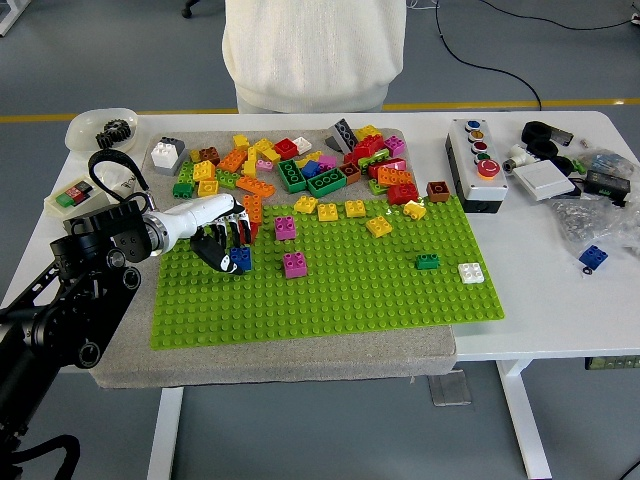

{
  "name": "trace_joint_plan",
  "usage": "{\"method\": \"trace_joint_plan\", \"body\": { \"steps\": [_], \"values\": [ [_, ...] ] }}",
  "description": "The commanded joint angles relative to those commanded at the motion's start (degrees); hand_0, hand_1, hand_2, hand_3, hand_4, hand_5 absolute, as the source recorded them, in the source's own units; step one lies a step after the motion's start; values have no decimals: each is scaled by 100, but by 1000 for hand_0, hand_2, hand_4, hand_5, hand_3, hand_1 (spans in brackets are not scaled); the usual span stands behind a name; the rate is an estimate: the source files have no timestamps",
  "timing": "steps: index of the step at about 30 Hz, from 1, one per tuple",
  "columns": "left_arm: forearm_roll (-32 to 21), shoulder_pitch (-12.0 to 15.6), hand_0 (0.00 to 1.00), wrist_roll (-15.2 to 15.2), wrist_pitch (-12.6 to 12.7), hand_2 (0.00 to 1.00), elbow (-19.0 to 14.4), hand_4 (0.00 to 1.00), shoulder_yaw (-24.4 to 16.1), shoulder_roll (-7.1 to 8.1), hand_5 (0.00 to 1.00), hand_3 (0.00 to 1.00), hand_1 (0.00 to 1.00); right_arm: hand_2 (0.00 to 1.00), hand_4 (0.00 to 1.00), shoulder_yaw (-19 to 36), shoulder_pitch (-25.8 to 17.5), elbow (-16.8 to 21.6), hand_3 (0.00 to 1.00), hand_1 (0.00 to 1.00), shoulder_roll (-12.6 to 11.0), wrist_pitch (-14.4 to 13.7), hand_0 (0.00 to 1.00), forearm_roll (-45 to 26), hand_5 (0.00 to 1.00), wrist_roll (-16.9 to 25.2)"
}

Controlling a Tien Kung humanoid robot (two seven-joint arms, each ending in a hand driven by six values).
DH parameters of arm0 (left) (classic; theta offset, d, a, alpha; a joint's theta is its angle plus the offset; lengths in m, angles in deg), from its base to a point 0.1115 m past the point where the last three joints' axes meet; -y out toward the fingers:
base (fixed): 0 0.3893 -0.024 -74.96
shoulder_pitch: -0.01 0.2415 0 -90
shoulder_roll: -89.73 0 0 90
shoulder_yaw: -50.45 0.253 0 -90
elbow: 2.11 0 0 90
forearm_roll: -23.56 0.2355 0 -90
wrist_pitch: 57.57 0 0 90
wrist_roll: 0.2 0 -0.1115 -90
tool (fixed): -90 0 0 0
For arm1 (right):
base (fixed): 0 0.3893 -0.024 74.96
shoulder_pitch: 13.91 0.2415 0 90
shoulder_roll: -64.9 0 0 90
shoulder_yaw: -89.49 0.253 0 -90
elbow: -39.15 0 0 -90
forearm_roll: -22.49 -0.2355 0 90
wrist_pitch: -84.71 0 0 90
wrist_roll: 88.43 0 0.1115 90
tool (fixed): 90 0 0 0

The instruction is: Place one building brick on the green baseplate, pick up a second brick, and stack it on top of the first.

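Loose brick pile [300,165] crowds the far edge of the green baseplate [330,290], just behind the left hand [222,243]. Two magenta bricks [290,245] stand just right of it. Fingers curled round a blue brick [241,260], low over the plate's left part; contact with the studs unclear. Fingers hide only part of the brick. Person [312,50] at far side, cut off by the frame.

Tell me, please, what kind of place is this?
Probably a robotics lab or test workshop. A white table stands on a grey floor with cables; it carries a button control box, loose hardware parts, and a green baseplate with building bricks for a manipulation trial.
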Motion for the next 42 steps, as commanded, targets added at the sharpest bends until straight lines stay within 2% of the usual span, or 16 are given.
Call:
{"method": "trace_joint_plan", "body": {
  "steps": [8, 15, 21, 23, 28, 42],
  "values": [
    [0, 9, 417, 18, -44, 372, -113, 897, -81, 23, 2, 427, 349, 712, 829, 7, -5, 0, 602, 645, 0, -2, 740, -2, 403, -3],
    [0, 52, 414, 76, -174, 371, -402, 896, -99, 70, 2, 426, 348, 712, 829, 15, 1, 0, 602, 643, -4, -6, 740, -9, 403, -1],
    [0, 185, 414, 172, -324, 371, -888, 896, -80, 158, 2, 427, 348, 712, 829, 35, -11, 0, 602, 645, -5, -7, 740, -2, 403, -6],
    [0, 198, 414, 181, -337, 371, -928, 896, -79, 164, 2, 427, 348, 712, 829, 36, -12, 0, 602, 645, -5, -7, 740, -2, 403, -6],
    [0, 386, 414, 269, -426, 371, -1280, 896, -112, 218, 2, 427, 348, 712, 828, 50, -17, 0, 600, 644, -13, -11, 740, 12, 404, -3],
    [0, 722, 414, 396, -505, 373, -1763, 896, -10, 234, 2, 432, 351, 713, 826, 48, -36, 0, 600, 644, -15, -5, 740, 47, 404, -2]
  ]
}}
